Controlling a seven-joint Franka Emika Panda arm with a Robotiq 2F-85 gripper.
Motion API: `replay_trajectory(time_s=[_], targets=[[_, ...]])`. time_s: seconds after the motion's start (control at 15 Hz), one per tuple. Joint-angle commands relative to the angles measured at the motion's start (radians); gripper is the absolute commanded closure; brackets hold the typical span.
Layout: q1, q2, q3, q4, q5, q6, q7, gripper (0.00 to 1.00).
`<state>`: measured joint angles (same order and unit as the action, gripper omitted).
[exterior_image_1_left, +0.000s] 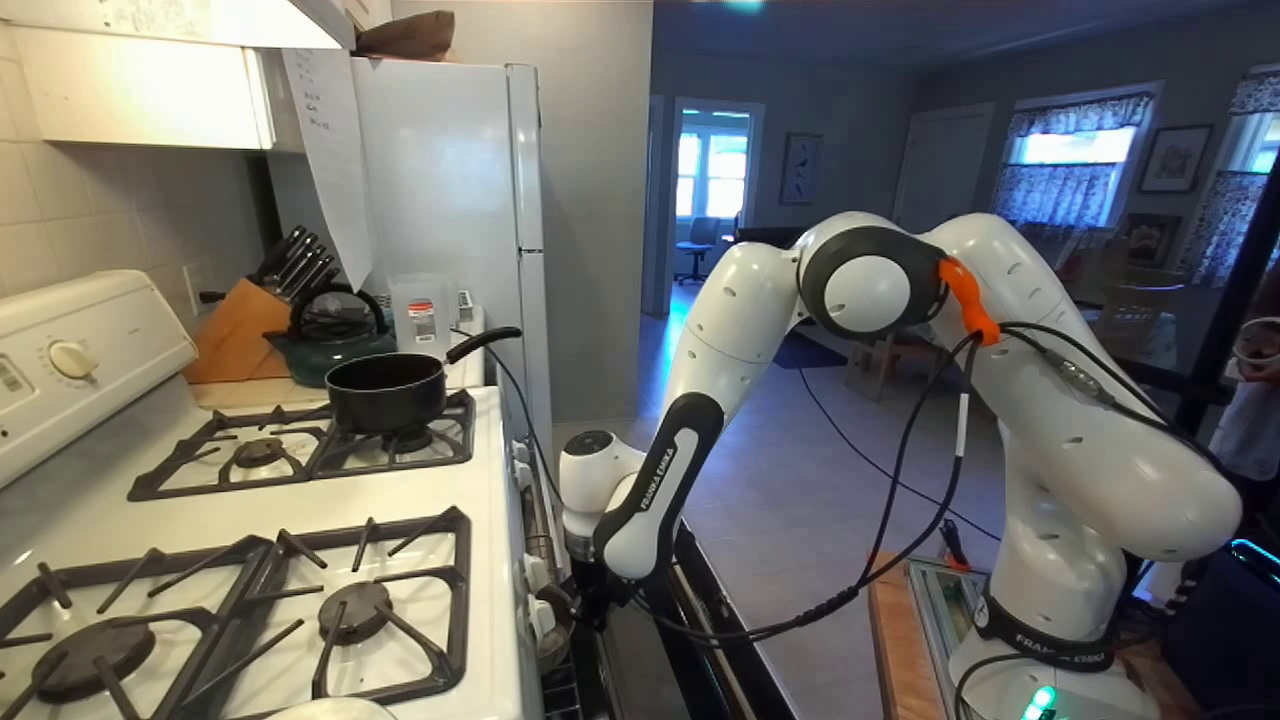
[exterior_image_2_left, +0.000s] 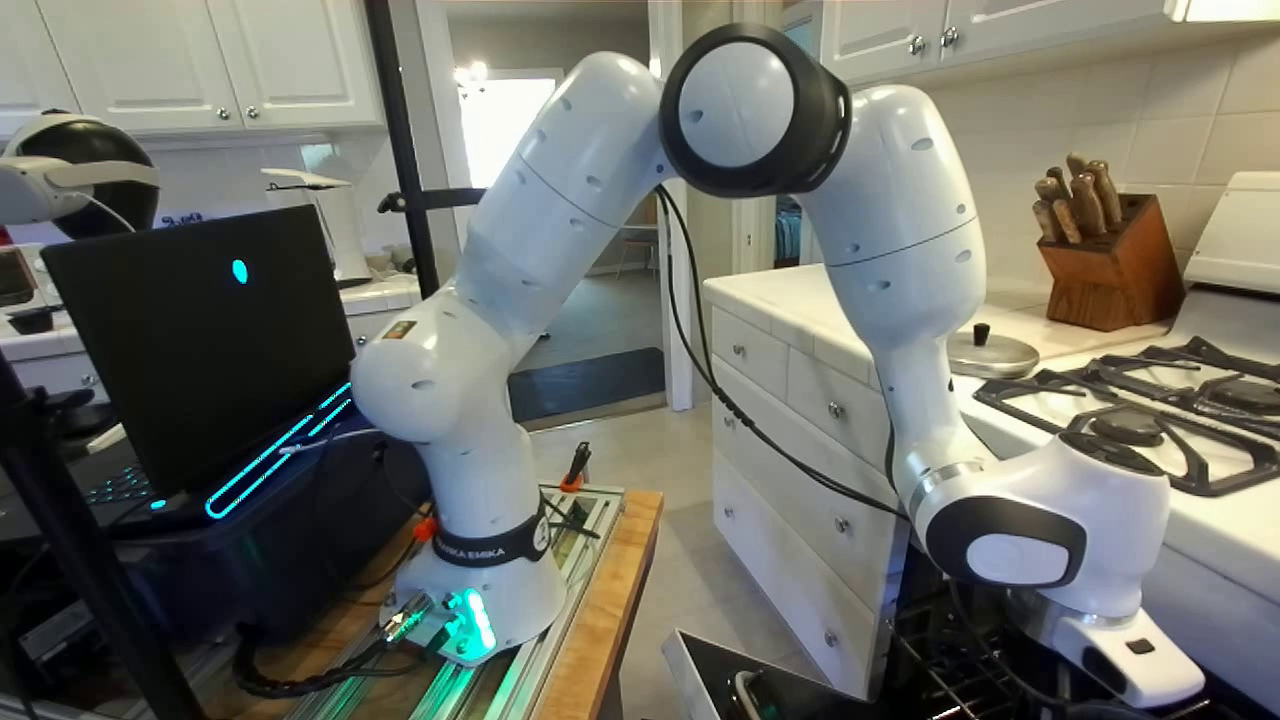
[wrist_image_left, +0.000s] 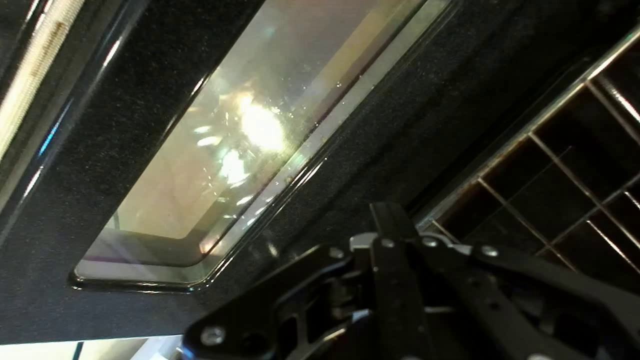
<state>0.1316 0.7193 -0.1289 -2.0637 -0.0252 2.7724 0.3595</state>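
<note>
Oven door (wrist_image_left: 235, 155) near closed hand (wrist_image_left: 392, 217)

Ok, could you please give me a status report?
Gripper shut, nothing visible in it. Oven door open, contact unclear. Oven rack close by, possible snag.

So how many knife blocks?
2: a black-handled knife block beside the green kettle and, across the stove, a brown-handled knife block near the silver lid. More may be hidden.
</note>
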Motion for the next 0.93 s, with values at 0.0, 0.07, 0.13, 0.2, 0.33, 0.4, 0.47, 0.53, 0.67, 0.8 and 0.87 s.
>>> replay_trajectory(time_s=[0.0, 0.07, 0.13, 0.2, 0.33, 0.4, 0.47, 0.53, 0.67, 0.8, 0.87], targets=[[0.000, 0.024, 0.020, 0.006, 0.020, 0.026, -0.036, 1.00], [-0.006, 0.027, 0.030, 0.010, 0.028, 0.010, -0.039, 1.00], [-0.003, 0.031, 0.031, 0.011, 0.030, 0.015, -0.034, 1.00], [-0.007, 0.038, 0.036, 0.016, 0.034, 0.010, -0.034, 1.00], [-0.009, 0.055, 0.041, 0.030, 0.040, 0.001, -0.033, 1.00], [-0.012, 0.065, 0.044, 0.037, 0.041, 0.009, -0.038, 1.00], [-0.019, 0.077, 0.050, 0.045, 0.040, 0.018, -0.049, 1.00], [-0.020, 0.087, 0.051, 0.052, 0.039, 0.022, -0.053, 1.00], [-0.024, 0.106, 0.058, 0.068, 0.037, 0.031, -0.068, 1.00], [-0.026, 0.125, 0.064, 0.084, 0.039, 0.036, -0.074, 1.00], [-0.027, 0.133, 0.067, 0.092, 0.040, 0.038, -0.079, 1.00]])
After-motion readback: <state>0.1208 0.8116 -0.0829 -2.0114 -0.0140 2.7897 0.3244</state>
